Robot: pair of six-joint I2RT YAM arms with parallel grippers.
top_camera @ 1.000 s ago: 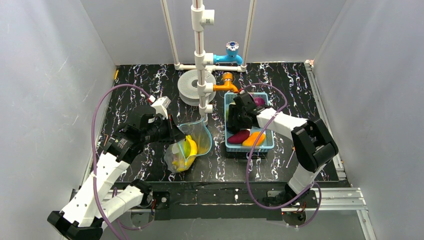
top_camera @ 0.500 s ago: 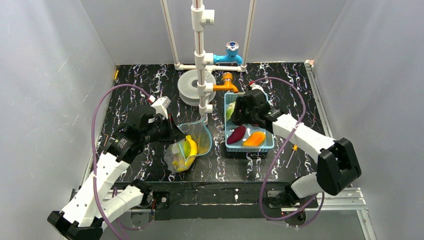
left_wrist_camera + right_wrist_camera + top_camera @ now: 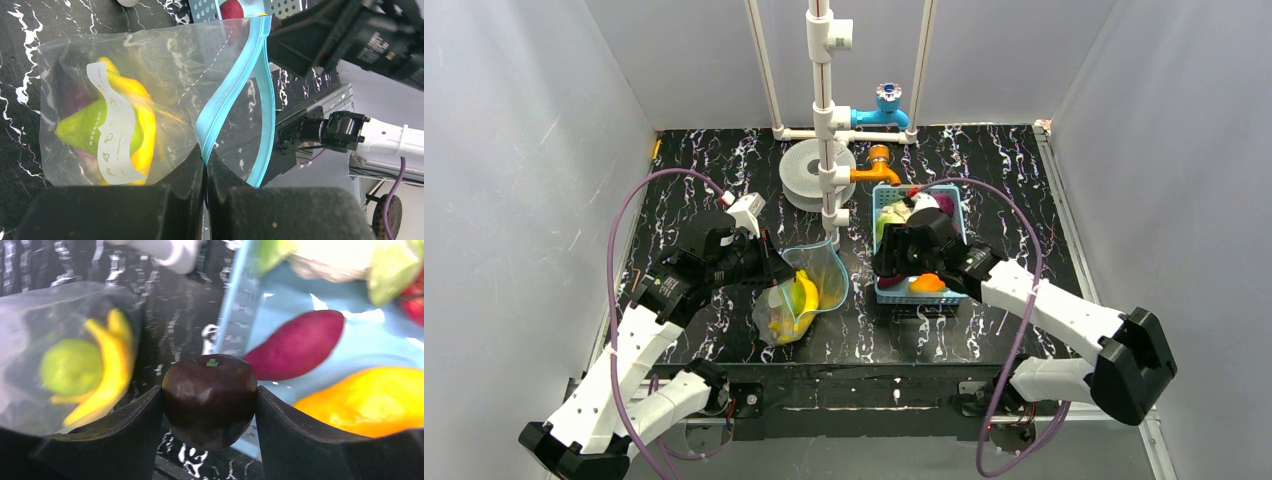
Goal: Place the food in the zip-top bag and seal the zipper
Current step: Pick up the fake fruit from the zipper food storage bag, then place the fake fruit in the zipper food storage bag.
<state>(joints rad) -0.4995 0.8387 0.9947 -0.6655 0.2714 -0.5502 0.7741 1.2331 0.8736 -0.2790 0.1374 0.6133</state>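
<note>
At the basket [image 3: 235,305] rim, right gripper [image 3: 209,412] clamped on 1 dark red apple [image 3: 209,387]. Left gripper [image 3: 205,160] pinched onto the zipper [image 3: 235,85], zip-top bag [image 3: 165,75] mouth agape, left of basket. Bag: 1 green pear [image 3: 70,365], 1 banana bunch [image 3: 112,370]; purple piece behind hard to make out. Basket: 1 sweet potato [image 3: 297,345], 1 orange piece [image 3: 370,400]; cabbage [image 3: 330,260] and red fruit [image 3: 415,305] cut off, blurred.
</note>
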